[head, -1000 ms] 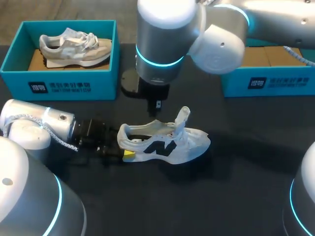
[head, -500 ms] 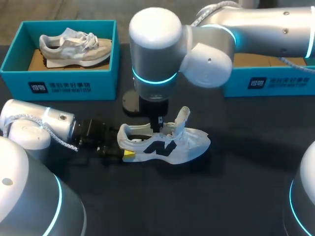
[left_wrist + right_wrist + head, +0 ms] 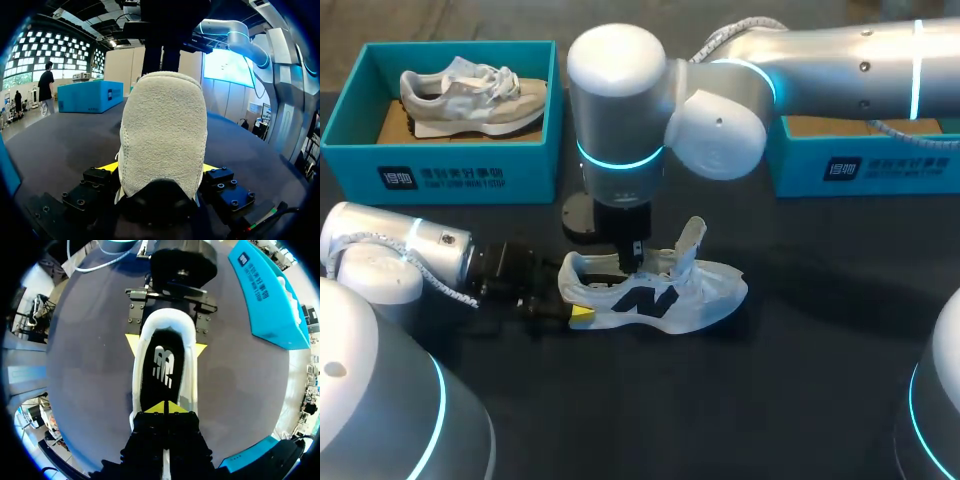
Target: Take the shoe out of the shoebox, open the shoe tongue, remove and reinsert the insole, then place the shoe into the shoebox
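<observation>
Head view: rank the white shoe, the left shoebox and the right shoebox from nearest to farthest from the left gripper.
1. white shoe: its heel sits in the left gripper.
2. left shoebox: behind the gripper, on the table's left side.
3. right shoebox: far across, at the table's right.

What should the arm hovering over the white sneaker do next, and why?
Probably the right gripper should part its tips slightly and dip to pinch the black insole. Its yellow tips are pressed together just over the insole inside the white mesh sneaker, the tongue stands lifted, and the left gripper clamps the sneaker steady from behind.
</observation>
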You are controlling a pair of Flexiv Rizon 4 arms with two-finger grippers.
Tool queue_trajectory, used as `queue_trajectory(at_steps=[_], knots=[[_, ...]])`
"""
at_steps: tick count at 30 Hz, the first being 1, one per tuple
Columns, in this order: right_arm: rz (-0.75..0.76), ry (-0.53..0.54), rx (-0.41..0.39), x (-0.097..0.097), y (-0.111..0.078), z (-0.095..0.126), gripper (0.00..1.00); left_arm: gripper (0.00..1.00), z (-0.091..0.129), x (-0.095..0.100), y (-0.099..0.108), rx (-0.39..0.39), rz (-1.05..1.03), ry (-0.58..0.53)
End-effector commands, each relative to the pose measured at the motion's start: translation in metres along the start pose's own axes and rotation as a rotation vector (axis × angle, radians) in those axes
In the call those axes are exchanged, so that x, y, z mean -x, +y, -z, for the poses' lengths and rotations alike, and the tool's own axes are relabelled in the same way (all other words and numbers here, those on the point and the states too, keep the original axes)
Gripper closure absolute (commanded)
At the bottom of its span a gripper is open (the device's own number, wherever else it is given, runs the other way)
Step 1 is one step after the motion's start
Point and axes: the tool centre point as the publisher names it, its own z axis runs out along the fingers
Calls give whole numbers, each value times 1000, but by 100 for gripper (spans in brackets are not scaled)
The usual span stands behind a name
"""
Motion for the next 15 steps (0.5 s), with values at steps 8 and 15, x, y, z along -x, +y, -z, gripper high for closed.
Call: queue_trajectory(at_steps=[8,15], knots=[[15,-4,-16,-5,-7,-20,100,100,0,0,4,-1,1,0],[6,-26,-13,0,-11,-32,100,100,0,0,4,-1,1,0]])
